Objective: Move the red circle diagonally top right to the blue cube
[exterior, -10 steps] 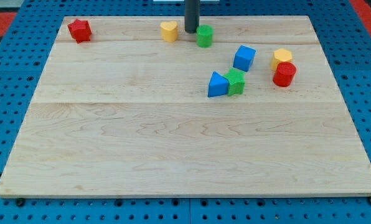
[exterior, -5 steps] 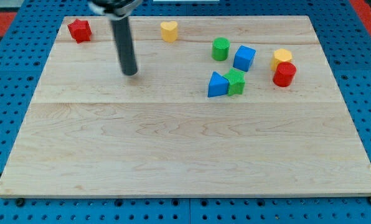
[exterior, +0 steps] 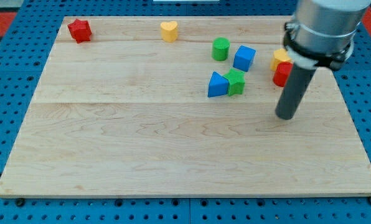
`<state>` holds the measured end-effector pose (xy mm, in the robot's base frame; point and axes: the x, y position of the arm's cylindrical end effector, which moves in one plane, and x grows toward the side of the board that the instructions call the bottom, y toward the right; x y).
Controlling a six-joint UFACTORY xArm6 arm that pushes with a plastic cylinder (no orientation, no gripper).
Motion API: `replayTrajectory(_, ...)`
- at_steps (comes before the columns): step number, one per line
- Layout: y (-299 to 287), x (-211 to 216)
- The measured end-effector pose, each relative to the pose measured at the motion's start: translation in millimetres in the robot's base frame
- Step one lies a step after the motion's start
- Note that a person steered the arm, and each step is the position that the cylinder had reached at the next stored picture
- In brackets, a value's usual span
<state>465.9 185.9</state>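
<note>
The red circle (exterior: pixel 280 74) is a red cylinder at the view's right, partly hidden behind my rod. The blue cube (exterior: pixel 244 58) stands to its left and a little higher in the view. My tip (exterior: pixel 286 116) rests on the board just below the red circle, to the lower right of the blue cube. It touches no block that I can see.
A yellow block (exterior: pixel 279 58) sits right above the red circle. A green cylinder (exterior: pixel 220 48) is left of the blue cube. A blue triangle (exterior: pixel 217 85) and a green block (exterior: pixel 236 82) sit together below it. A yellow heart (exterior: pixel 168 30) and a red star (exterior: pixel 79 30) lie along the top edge.
My rod swept from the top middle to the left, then across to the right side below the red circle. The green cylinder ended up lower right, beside the blue cube.
</note>
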Motion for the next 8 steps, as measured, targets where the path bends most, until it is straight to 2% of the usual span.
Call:
replayTrajectory(2, 16.0, -81.6)
replayTrajectory(3, -25.1, -120.7)
replayTrajectory(4, -39.8, -126.5)
replayTrajectory(5, -48.1, -106.6)
replayTrajectory(6, -45.4, -116.8)
replayTrajectory(8, -42.2, -170.2)
